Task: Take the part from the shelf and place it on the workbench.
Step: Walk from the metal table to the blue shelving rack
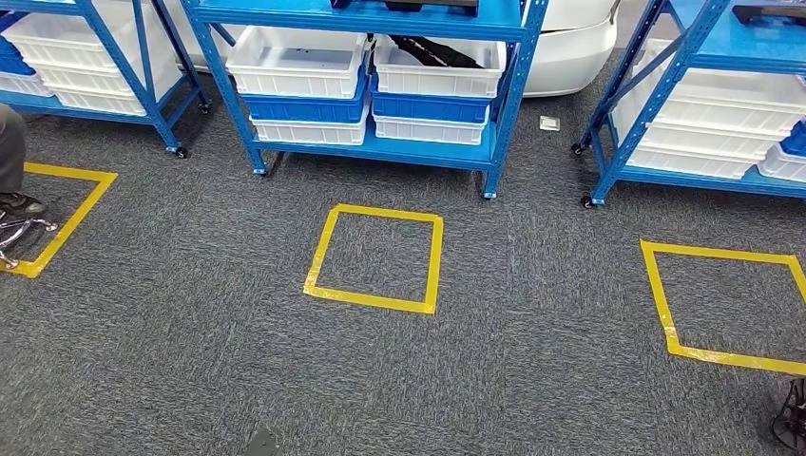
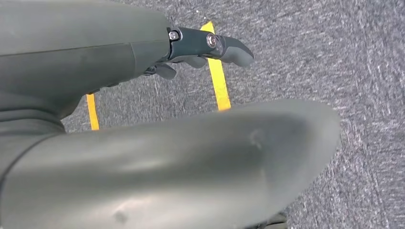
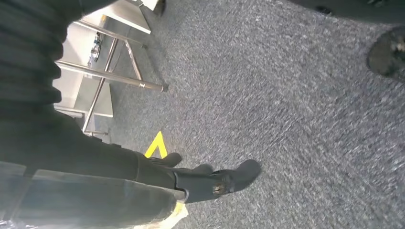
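The part [image 1: 426, 49], a dark piece lying long-axis across the right-hand white bin on the blue shelf [image 1: 375, 147] ahead, sits well beyond my left robot hand [image 2: 205, 50] and right robot hand [image 3: 215, 179], both hanging empty over carpet, fingers loosely extended.

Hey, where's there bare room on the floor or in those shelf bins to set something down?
Bare carpet inside the middle yellow tape square and the right square. The left white bin on the centre blue shelf looks empty; the right white bin holds a dark part.
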